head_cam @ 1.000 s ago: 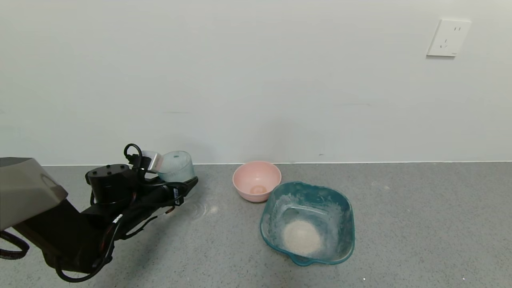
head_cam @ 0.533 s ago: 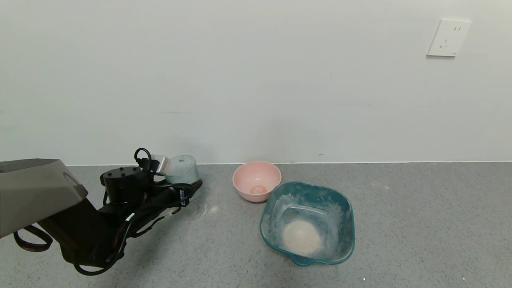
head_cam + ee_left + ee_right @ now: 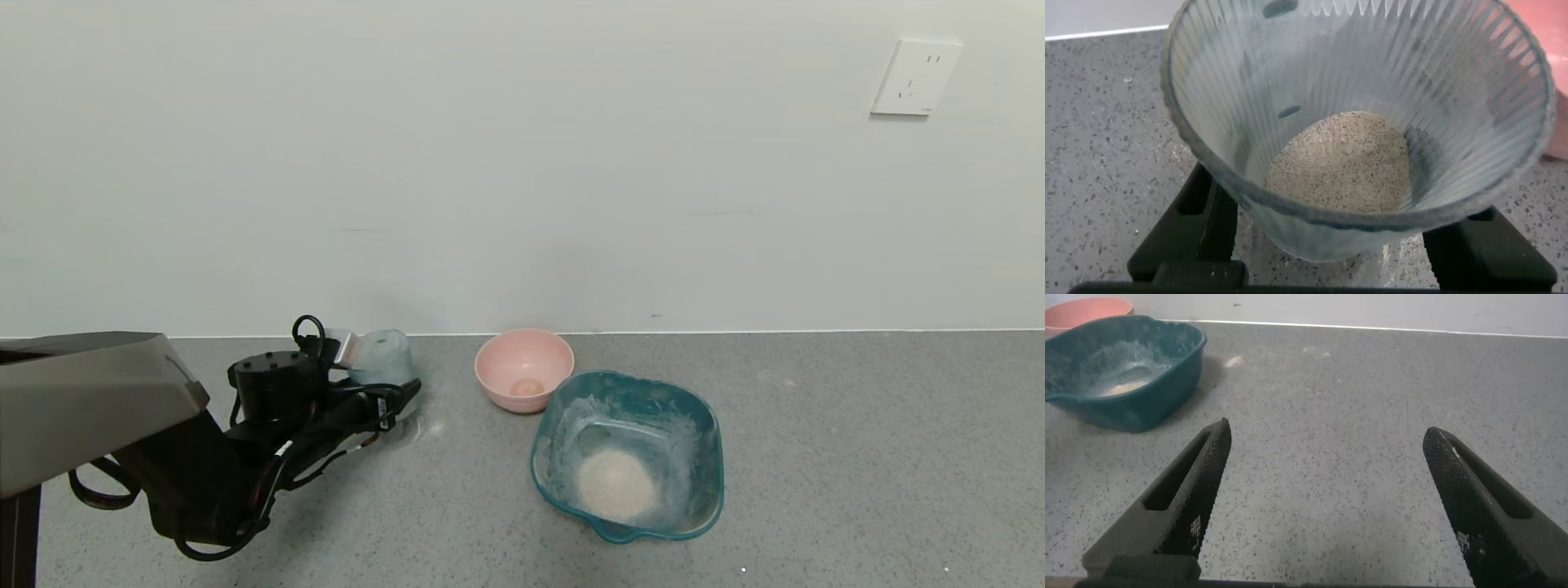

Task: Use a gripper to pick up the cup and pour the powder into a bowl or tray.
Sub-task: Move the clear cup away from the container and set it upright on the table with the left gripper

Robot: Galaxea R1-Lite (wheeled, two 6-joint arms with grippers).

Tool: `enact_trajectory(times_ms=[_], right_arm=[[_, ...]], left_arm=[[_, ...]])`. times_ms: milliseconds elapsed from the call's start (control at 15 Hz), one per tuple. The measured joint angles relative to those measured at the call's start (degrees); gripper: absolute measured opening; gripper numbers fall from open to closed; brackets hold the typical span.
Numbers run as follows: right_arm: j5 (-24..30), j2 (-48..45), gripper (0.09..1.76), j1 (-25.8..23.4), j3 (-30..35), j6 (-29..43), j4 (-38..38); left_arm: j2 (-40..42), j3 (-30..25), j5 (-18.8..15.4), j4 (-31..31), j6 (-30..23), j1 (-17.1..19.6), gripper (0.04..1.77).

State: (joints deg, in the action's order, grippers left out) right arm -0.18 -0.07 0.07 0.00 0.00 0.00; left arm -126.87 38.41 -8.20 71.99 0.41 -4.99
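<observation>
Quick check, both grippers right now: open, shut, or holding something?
Left gripper: shut on the cup, which is empty.
Right gripper: open, holding nothing, above the bare counter.

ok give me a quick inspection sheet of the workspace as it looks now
surface: grey speckled counter, pale smear near the cup
cup: upright in the left gripper, empty
teal dish: dusted white, with its own mound of grains
clutter: pink bowl touching the dish's back edge, a small tan patch in its bottom
left gripper: shut on the cup, left of the pink bowl
right gripper: open, over bare counter, holding nothing
cables: black loops hanging off the left arm, clear of the cup
surroundings: plain white wall, one socket upper right
</observation>
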Motion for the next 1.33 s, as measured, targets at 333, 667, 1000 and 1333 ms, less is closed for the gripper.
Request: enact_trajectory(times_ms=[333, 667, 1000, 1333], right_arm=[[0.0, 0.0, 1.71, 0.0, 0.0, 0.0, 0.0], [0.0, 0.0, 1.71, 0.0, 0.0, 0.0, 0.0], [0.0, 0.0, 1.71, 0.0, 0.0, 0.0, 0.0], [0.0, 0.0, 1.71, 0.0, 0.0, 0.0, 0.0]], left_arm=[[-1.8, 0.2, 0.2, 0.0, -0.1, -0.4, 1.27], [-2.4, 0.2, 0.4, 0.0, 0.0, -0.4, 1.27], [-2.7, 0.2, 0.5, 0.1, 0.0, -0.4, 1.38], [-2.5, -0.1, 0.7, 0.1, 0.0, -0.4, 1.54]])
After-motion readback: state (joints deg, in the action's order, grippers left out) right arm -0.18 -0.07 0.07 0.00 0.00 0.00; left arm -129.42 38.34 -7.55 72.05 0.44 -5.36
